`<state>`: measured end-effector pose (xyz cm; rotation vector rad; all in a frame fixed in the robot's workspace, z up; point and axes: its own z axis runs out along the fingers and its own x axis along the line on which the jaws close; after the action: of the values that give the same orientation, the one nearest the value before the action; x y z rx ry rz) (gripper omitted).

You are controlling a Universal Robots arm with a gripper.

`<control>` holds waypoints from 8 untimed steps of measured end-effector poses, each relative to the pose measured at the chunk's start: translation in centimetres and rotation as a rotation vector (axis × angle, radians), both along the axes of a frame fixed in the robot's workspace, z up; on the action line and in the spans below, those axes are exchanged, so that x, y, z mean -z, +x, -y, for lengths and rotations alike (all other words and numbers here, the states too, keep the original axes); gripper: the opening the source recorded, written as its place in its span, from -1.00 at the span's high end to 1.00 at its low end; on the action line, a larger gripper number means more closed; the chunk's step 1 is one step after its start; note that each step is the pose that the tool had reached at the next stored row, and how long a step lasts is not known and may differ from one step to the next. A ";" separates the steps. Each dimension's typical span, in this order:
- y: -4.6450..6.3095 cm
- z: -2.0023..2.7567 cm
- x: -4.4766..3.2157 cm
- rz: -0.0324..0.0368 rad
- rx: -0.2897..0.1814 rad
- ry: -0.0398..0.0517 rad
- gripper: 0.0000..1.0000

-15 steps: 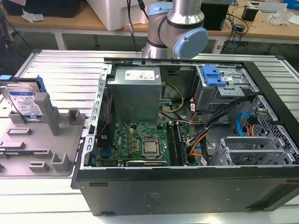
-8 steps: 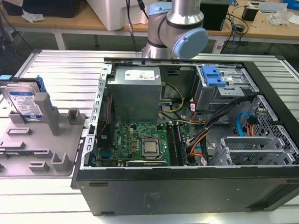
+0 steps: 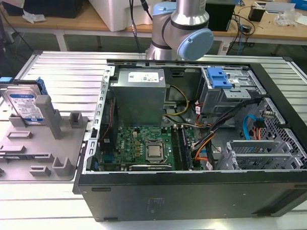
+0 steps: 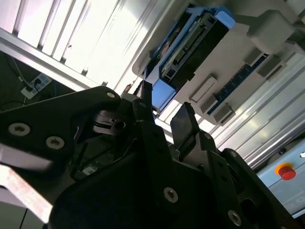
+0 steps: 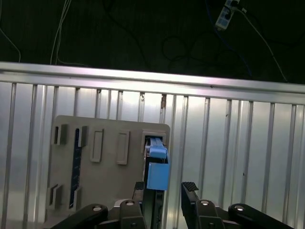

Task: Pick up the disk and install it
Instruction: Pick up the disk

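The disk (image 3: 23,104), a silver drive with a blue-and-white label in a blue carrier, stands on edge in a grey holder (image 3: 36,151) at the exterior view's left. In both wrist views my gripper (image 5: 164,188) (image 4: 164,107) is open, its black fingers (image 5: 190,188) spread apart. In the first wrist view the disk's blue carrier end (image 5: 157,167) lies in line with the gap, close to one finger. The second wrist view shows the disk's (image 4: 190,43) connector edge beyond the fingertips, apart from them.
An open computer case (image 3: 191,197) lies on the slatted metal table (image 3: 69,66), with a drive bay carrying a blue bracket (image 3: 219,77) at its far right. The arm's joint (image 3: 181,30) rises behind the case. A red button (image 4: 286,171) sits at the table edge.
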<state>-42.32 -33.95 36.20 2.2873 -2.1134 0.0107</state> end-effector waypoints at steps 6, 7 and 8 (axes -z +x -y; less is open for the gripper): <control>0.0 0.04 0.30 -0.0012 0.000 -0.0001 0.12; 0.0 0.04 0.34 -0.0013 0.000 0.0000 0.12; 0.0 0.05 0.41 -0.0015 0.000 0.0000 0.12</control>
<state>-42.32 -34.00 35.79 2.2866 -2.1127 0.0090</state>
